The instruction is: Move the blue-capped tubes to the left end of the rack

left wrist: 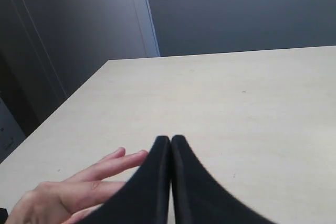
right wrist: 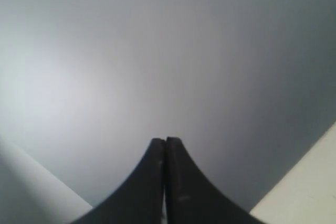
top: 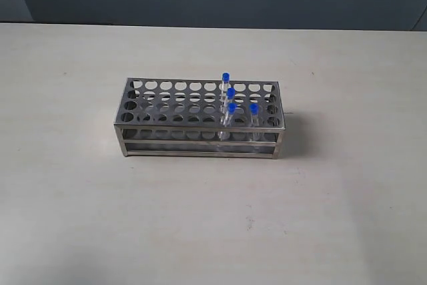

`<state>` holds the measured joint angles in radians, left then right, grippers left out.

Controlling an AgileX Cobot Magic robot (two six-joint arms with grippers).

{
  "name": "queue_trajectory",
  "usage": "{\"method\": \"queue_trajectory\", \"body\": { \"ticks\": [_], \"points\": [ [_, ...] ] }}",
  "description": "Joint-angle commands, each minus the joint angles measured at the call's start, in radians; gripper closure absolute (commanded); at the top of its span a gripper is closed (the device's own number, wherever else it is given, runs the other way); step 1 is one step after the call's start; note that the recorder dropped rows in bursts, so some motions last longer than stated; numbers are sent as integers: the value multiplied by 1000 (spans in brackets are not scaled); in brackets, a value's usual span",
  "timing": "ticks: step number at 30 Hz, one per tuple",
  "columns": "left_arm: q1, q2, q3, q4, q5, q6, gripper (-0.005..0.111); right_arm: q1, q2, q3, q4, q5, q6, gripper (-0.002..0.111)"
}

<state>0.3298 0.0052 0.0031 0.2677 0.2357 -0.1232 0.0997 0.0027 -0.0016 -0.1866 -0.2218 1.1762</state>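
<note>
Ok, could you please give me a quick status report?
Shut and empty: left gripper, right gripper. Four blue-capped tubes in rack, right end. Human hand near left gripper.

Steel rack (top: 167, 101) sits flat on the tabletop, long side to the exterior camera. Four blue-capped tubes (top: 230, 98) stand upright in its right half: three in a front-to-back line, the fourth beside the nearest, toward the right end. All well apart from left tool (left wrist: 170, 139) and right tool (right wrist: 166, 140).

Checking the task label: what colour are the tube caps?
Bright blue, on all four tubes; clearest in the exterior view.
</note>
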Motion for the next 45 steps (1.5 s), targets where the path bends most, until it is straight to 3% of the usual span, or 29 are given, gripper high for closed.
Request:
{"method": "queue_trajectory", "body": {
  "ticks": [1,6,11,15,18,20,31,36,41,45],
  "points": [
    [-3,-5,-3,2,-2,0,106,2,-3,-6,-99,-242,-150,108],
    [-3,-5,-3,2,-2,0,106,2,200,-287,-426,-49,-266,108],
    [-3,-5,-3,2,-2,0,106,2,511,-518,-683,-239,-253,108],
    [-3,-5,-3,2,-2,0,106,2,791,-592,-802,-467,-174,108],
    [-3,-5,-3,2,-2,0,106,6,965,-592,-779,-598,-216,108],
    [-3,-5,-3,2,-2,0,106,46,1062,-592,-750,-590,-265,108],
    [-3,-5,-3,2,-2,0,106,472,1367,-592,-395,-356,-727,108],
    [-3,-5,-3,2,-2,0,106,509,1386,-555,-342,-379,-762,108],
    [-3,-5,-3,2,-2,0,106,509,1388,-417,-76,-428,-1023,108],
    [-3,-5,-3,2,-2,0,106,509,1392,-374,-101,-444,-1027,105]
  ]
}}
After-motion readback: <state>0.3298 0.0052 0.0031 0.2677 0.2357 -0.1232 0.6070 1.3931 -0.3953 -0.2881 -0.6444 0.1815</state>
